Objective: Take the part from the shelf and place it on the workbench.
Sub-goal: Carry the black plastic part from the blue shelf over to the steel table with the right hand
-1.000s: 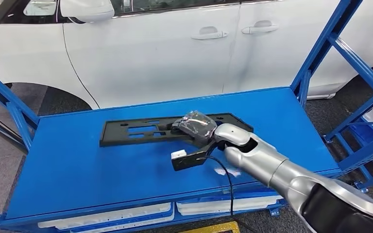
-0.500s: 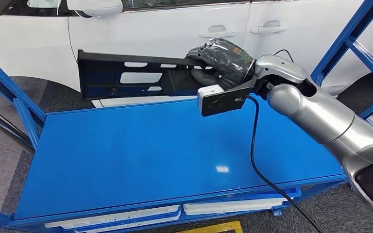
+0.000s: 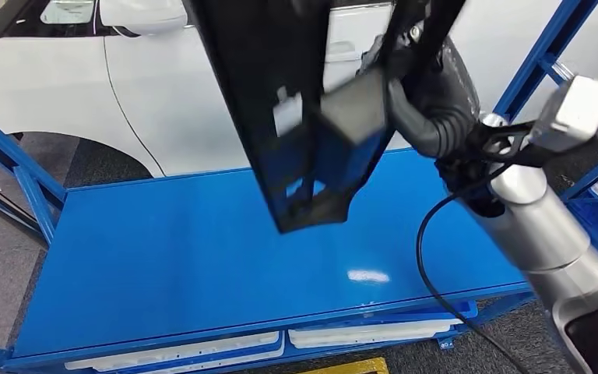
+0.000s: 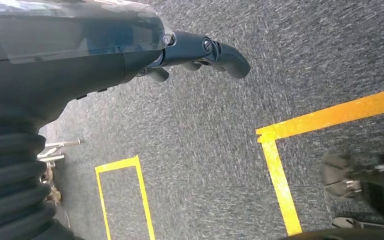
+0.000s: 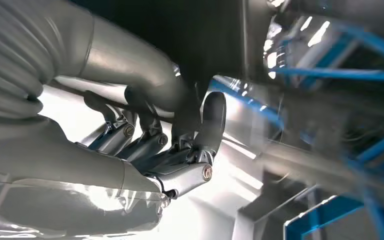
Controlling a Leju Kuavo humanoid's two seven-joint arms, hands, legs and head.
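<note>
Right hand (image 3: 428, 97) raised — black part (image 3: 280, 109) gripped, hanging.

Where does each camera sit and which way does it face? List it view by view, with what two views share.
Head view: high on the body, facing forward and down at the blue shelf and white car; right hand holds the black part.
Left wrist view: looks down at grey floor; left hand hangs.
Right wrist view: behind the right hand.
Shared: right hand, part.
</note>
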